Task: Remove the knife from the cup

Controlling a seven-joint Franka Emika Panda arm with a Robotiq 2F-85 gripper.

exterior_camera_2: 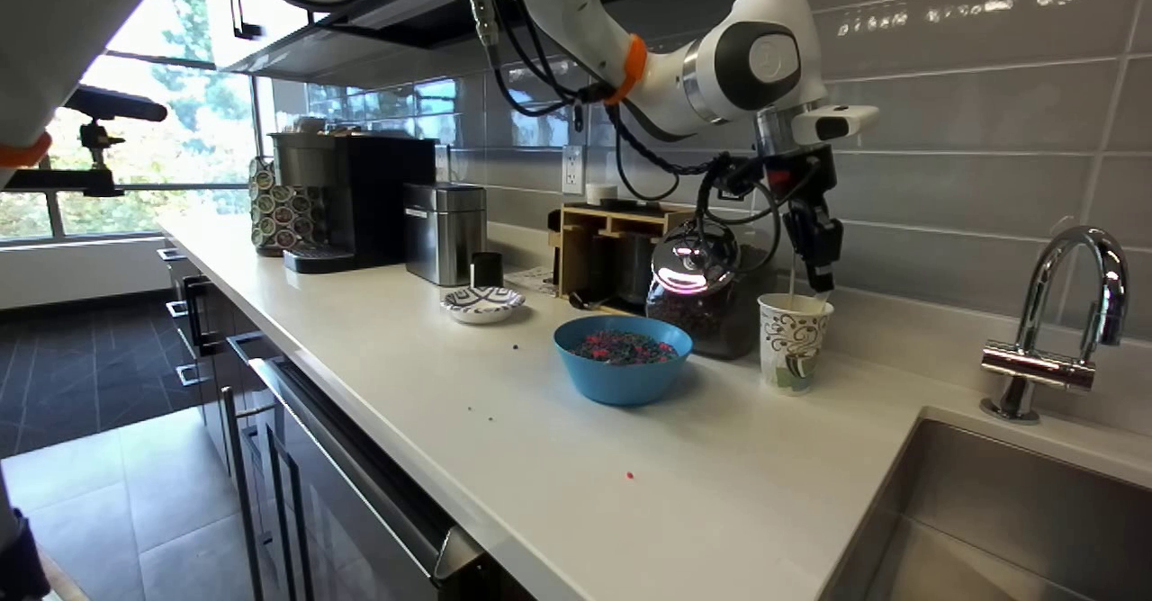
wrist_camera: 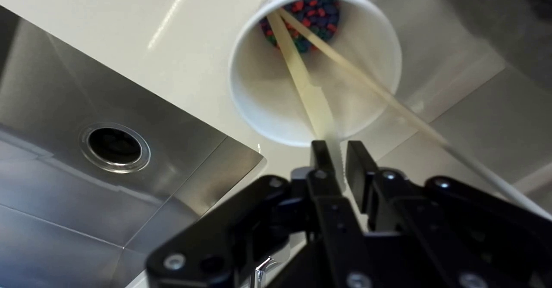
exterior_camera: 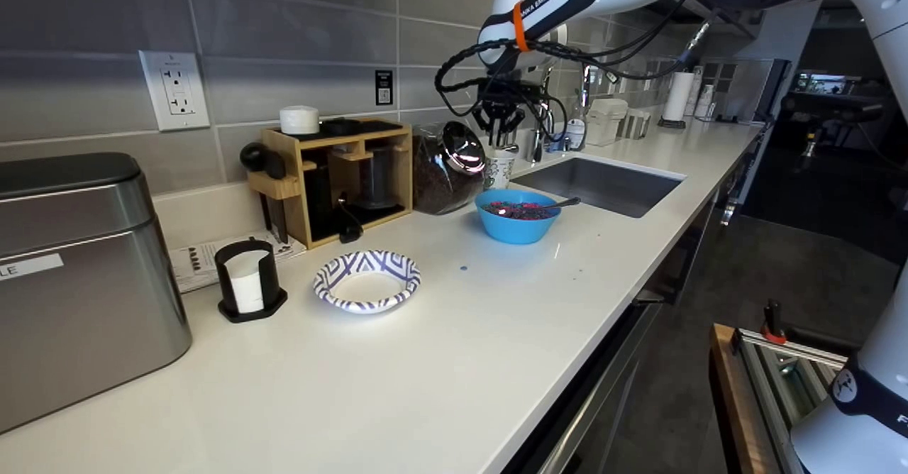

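In the wrist view, the black two-finger robot gripper (wrist_camera: 337, 148) comes in from the bottom. Its fingers (wrist_camera: 321, 163) stand slightly apart with a pale, flat, serrated knife (wrist_camera: 312, 98) between them; a narrow gap shows along the blade, and I cannot tell whether they press on it. The knife leans inside a round white paper cup (wrist_camera: 271, 89), its lower end at the small red, blue and green pellets (wrist_camera: 321, 18) in the bottom. A thin, pale, straight stick (wrist_camera: 409, 114) also leans in the cup and passes out over the rim. The grey steel sink (wrist_camera: 181, 137) lies near the cup, with white countertop (wrist_camera: 202, 76) between.

In an exterior view, the cup, printed with dark swirls, stands upright near the countertop's back edge, between a rounded glass jar (exterior_camera_2: 702, 322) with a shiny domed lid (exterior_camera_2: 688, 250) and a curved chrome tap (exterior_camera_2: 1039, 365). The gripper's tips are at the cup's rim, on the side toward the tap. A round blue bowl (exterior_camera_2: 621, 383) of similar pellets stands nearer the front edge. A black coffee machine (exterior_camera_2: 387, 196) stands toward the countertop's far end.

In an exterior view, a grey utensil handle (exterior_camera: 567, 203) crosses the blue bowl's rim toward the sink. A white paper bowl with a blue-purple pattern (exterior_camera: 367, 289) sits farther along, near a light wooden organiser (exterior_camera: 407, 176) at the back edge.
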